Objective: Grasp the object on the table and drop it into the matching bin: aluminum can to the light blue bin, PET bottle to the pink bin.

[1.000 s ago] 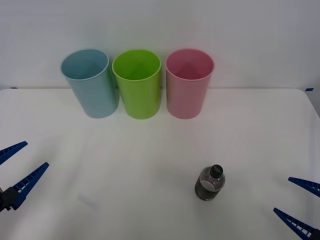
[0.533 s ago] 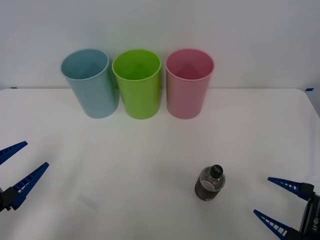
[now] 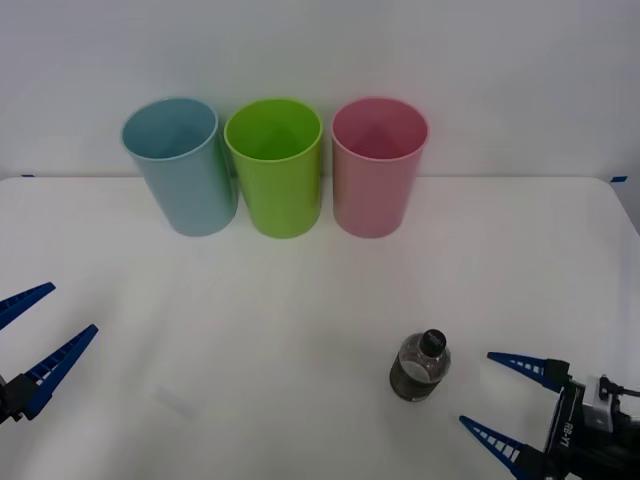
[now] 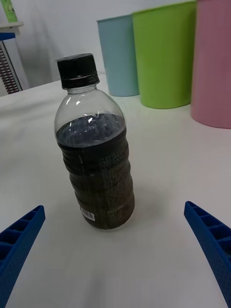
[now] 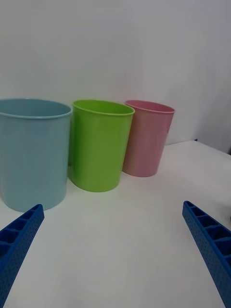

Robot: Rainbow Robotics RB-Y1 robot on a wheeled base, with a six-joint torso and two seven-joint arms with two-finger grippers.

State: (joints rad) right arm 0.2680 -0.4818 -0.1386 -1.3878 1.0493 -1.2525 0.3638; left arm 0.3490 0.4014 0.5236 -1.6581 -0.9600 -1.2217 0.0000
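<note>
A small clear PET bottle (image 3: 419, 366) (image 4: 95, 149) with a black cap and dark brown liquid stands upright on the white table (image 3: 300, 300), right of centre near the front. My right gripper (image 3: 500, 400) (image 4: 115, 250) is open just to the right of it, fingers pointing at the bottle, not touching. The pink bin (image 3: 379, 165) (image 4: 213, 62) (image 5: 147, 137) stands at the back, rightmost of three. The light blue bin (image 3: 181, 165) (image 4: 119, 54) (image 5: 31, 151) is leftmost. My left gripper (image 3: 28, 335) (image 5: 115, 255) waits open at the front left edge.
A lime green bin (image 3: 274, 165) (image 4: 163, 53) (image 5: 98, 144) stands between the blue and pink bins, all three close against the back wall. Bare white tabletop lies between the bottle and the bins.
My right gripper has moved left across the table toward the bottle, still open. The bottle, the bins and the left gripper have stayed in place.
</note>
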